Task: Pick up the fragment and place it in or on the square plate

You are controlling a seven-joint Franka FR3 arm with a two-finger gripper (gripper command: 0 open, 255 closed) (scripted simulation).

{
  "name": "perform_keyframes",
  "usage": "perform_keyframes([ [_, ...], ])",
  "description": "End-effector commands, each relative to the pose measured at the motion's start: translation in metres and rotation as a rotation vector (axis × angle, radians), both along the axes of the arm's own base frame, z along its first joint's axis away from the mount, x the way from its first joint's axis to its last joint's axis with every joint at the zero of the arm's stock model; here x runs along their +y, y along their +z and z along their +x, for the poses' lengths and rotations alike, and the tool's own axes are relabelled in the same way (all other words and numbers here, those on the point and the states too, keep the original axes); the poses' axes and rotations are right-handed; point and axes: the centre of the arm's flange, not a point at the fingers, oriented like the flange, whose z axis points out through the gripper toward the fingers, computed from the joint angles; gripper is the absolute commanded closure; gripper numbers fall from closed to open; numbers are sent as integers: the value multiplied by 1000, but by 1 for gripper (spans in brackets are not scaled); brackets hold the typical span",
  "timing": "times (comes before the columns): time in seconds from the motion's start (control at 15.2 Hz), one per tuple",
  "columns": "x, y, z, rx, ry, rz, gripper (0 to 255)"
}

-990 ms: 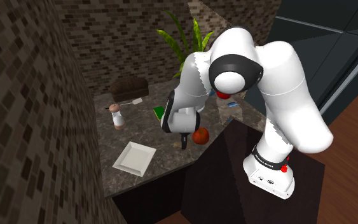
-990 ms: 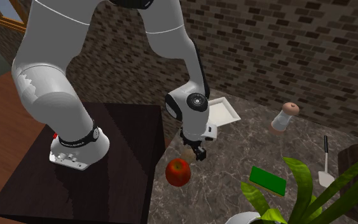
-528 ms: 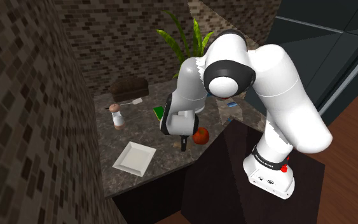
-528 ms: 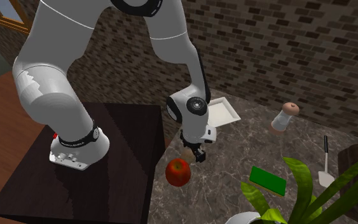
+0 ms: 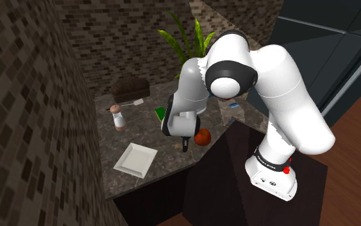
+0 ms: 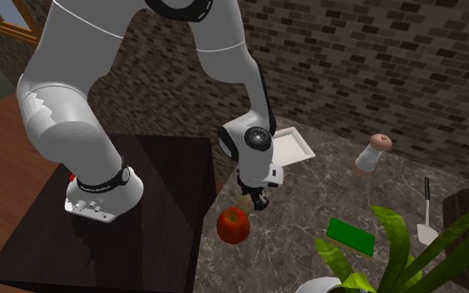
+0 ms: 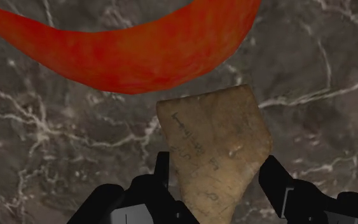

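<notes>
Tan, inscribed stone-like fragment [image 7: 212, 153] lies on the dark marble counter [image 7: 56, 146] just beside the red apple [image 7: 126, 51]; the black gripper [image 6: 260, 203] has dropped, settled and clasps its sides, so lifting toward the white square plate [image 5: 136, 158] seems next

A home kitchen is showing here: a dark veined stone surface [image 6: 307, 196] is running along a wall [image 6: 374, 58] of small brick-like tiles. A red apple [image 6: 233, 225] is sitting on it, a white shaker [image 6: 372, 152] with a brown cap is standing near the wall, and a spatula [image 6: 426, 212] is lying beside a dark brown loaf [image 5: 131, 88]. A white square plate [image 5: 136, 158] is lying flat near the edge, a green leafy plant [image 5: 188, 35] is rising at the corner, and a wooden floor [image 5: 355, 128] is stretching beyond
</notes>
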Motion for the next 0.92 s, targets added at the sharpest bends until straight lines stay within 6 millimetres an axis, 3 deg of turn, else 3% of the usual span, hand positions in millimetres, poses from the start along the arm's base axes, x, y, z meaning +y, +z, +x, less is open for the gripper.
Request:
perform_keyframes([
  [0.0,0,0,0,0,0,0,255],
  [0.26,0,0,0,0,0,0,255],
  [0.86,0,47,0,0,0,0,255],
])
